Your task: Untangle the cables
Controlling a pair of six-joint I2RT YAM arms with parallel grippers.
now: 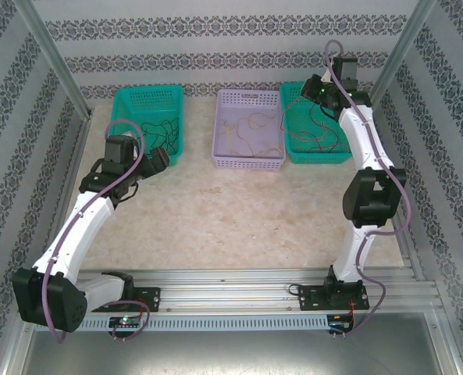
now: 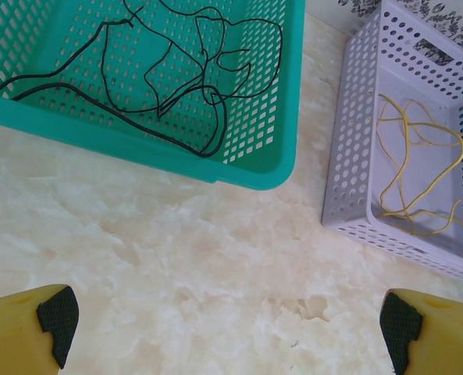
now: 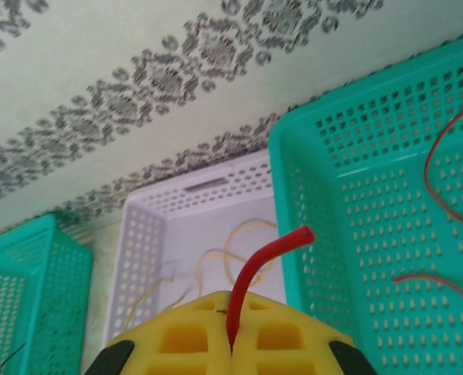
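Top external view: three baskets stand in a row at the far side of the worktop (image 1: 239, 219), two teal and one lavender. The left teal basket (image 1: 147, 91) holds black cable (image 1: 158, 130), the lavender basket (image 1: 248, 163) in the middle holds yellow cable (image 1: 254, 125), and the right teal basket (image 1: 318, 158) holds red cable (image 1: 322, 134). Two arms are in view, one to each side.

From the left wrist, the two left fingers (image 2: 55, 316) are spread wide, released, with nothing between them, above bare worktop just in front of the left teal basket. The black cable there lies in crossing loops; how many strands there are cannot be told.

From the right wrist, the right fingers (image 3: 192, 337) are clenched on one end of red cable, which curves up from between them. Two thin red stretches lie inside the right teal basket.
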